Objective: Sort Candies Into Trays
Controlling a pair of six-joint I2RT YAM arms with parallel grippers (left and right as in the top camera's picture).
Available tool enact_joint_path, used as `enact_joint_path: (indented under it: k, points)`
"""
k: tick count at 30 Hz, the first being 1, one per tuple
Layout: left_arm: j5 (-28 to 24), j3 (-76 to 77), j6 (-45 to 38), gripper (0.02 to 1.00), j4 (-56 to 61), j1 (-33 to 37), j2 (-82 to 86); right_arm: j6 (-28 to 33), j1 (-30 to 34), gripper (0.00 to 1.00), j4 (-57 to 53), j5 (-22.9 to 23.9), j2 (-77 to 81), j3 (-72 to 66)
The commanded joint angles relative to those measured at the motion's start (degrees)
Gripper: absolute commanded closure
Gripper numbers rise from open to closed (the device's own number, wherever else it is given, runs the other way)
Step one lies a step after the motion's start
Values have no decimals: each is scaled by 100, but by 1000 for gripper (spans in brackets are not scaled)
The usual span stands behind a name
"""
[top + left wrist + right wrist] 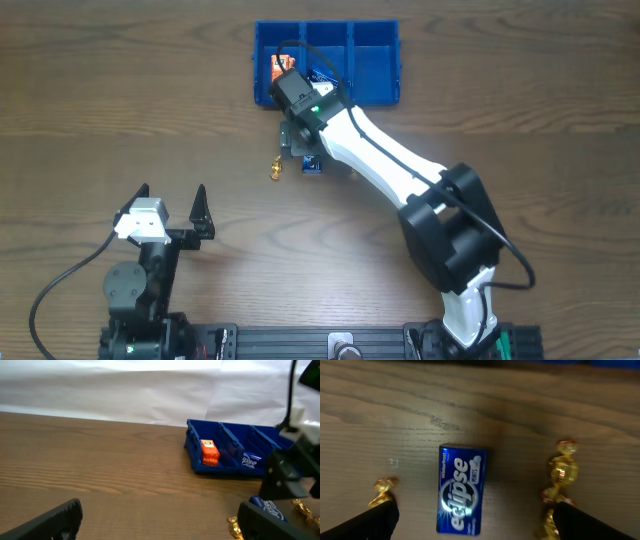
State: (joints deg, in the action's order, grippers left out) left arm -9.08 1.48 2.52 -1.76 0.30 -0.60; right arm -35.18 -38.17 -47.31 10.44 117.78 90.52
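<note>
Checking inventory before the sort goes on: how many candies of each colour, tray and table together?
Orange candy: 1, in the tray
Blue packs: 2, one on the table, one in the tray
Gold-wrapped candies: 2, both on the table, the other here
Total: 5

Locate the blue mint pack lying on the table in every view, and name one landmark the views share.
Top view: the blue mint pack lies on the wood just below the blue tray.
Left wrist view: the pack sits low at the right, partly hidden.
Right wrist view: the pack lies flat near the centre.
Shared landmark: the gold-wrapped candy on the table beside it.
</note>
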Motion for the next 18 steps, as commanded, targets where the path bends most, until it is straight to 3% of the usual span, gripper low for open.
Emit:
enact_joint_path:
  k: [1,12,18]
  points:
    - [-83,-120,-68,20,-186,22,35,-103,-13,1,74,-111,352,-20]
    - [-83,-120,-68,20,-186,22,35,-103,-11,40,269,-111,612,-20]
    - [-83,-120,-68,20,-186,22,35,-105,-13,159,271,-111,708,-20]
